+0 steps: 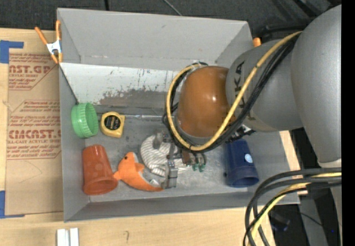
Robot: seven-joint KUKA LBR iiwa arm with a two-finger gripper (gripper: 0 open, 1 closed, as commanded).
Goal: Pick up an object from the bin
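Down at the front middle of the bin (150,61), our gripper (177,166) sits low beside a grey-and-white striped thing (151,151). We cannot tell how wide it stands, nor whether it has hold of anything. An orange fish-shaped toy (133,175) touches the striped thing, with an orange cup (97,170) beyond it. A blue cup (239,164) lies on the gripper's other side, and a yellow tape measure (112,124) sits further back.

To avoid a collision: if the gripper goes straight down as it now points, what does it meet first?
Probably the grey-white striped thing beneath the gripper, beside the orange fish toy; depth is unclear from above.
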